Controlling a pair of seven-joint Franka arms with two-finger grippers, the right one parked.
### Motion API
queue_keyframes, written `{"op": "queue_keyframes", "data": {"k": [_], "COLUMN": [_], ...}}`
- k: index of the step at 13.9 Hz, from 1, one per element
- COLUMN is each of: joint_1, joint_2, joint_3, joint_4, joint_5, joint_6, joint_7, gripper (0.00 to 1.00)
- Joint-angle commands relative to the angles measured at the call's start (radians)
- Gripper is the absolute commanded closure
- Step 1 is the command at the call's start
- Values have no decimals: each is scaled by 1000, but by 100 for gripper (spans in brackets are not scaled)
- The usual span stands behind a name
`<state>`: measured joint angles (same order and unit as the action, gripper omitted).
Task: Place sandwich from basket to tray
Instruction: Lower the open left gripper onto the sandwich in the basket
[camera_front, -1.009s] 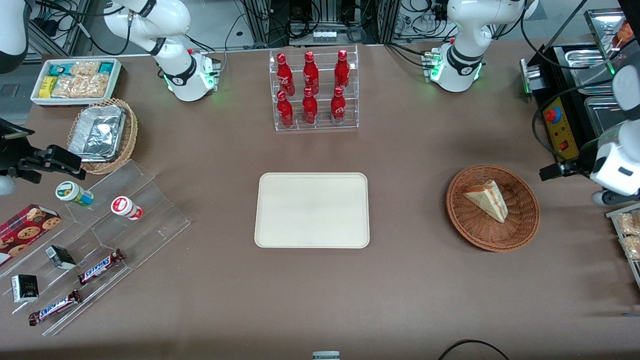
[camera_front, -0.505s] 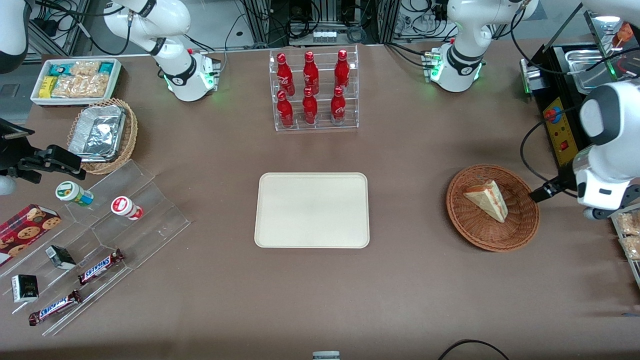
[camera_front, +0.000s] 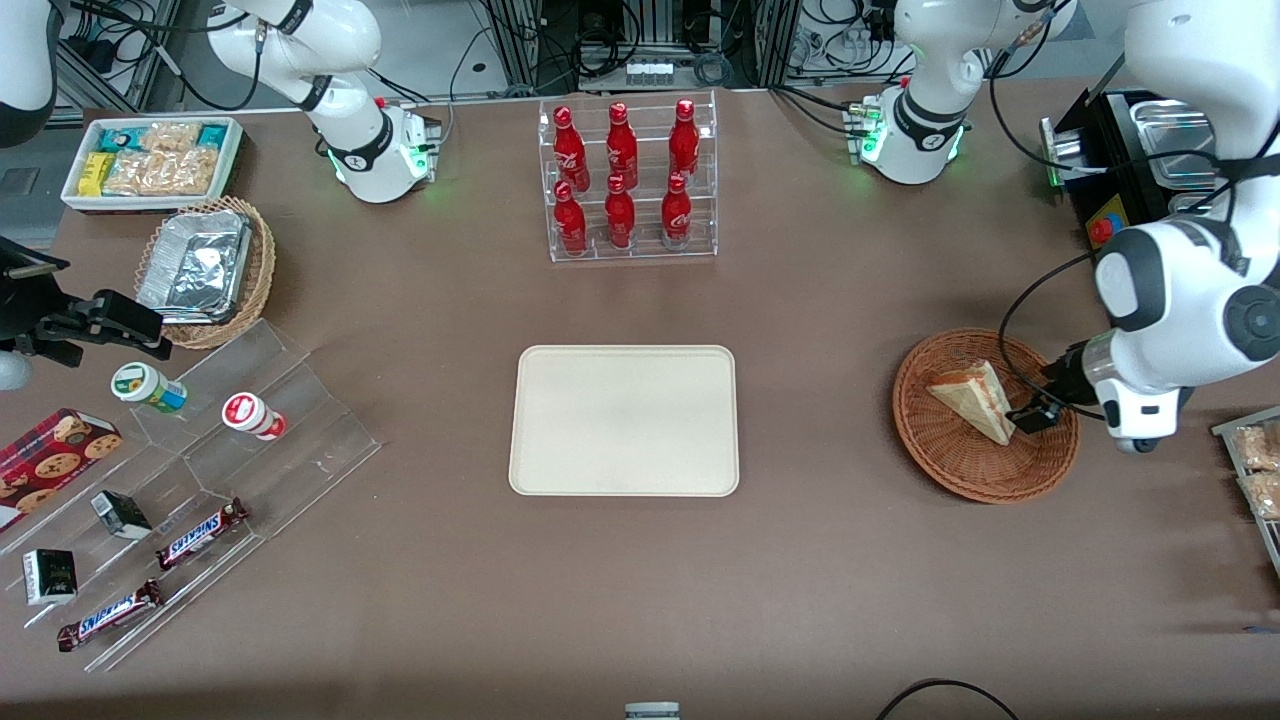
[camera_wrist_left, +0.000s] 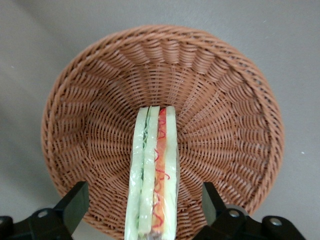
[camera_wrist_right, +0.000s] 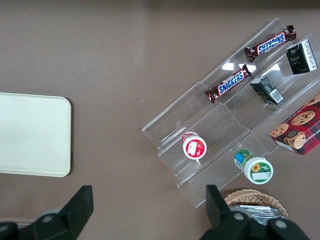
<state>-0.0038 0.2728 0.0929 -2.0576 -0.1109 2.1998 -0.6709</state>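
Because the sandwich is lying on edge in the basket, we are hovering our gripper at its 3 o'clock rim, fingers spread wide astride the wedge; the tray is waiting at the basket's 9 o'clock.

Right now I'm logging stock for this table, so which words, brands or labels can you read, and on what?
"SNICKERS": two brown candy bars on the clear acrylic stepped stand.
White script on the red bottles: too small to read.
Small round tubs, black packets, red cookie box: print unreadable.
No text on the sandwich, reddish-brown wicker basket or cream tray.
The gripper, open, straddles the sandwich.
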Motion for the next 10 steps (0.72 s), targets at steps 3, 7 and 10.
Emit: {"op": "queue_keyframes", "data": {"k": [3,7,10], "joint_1": [-24,-57,-102], "joint_2": [-9,6,23], "joint_3": [7,7,7], "joint_4": [-118,-125,-148], "joint_5": [-16,-26,-26], "joint_6": [127,138,175], "joint_7": [-22,-29,-85], "gripper": [0,0,11]}}
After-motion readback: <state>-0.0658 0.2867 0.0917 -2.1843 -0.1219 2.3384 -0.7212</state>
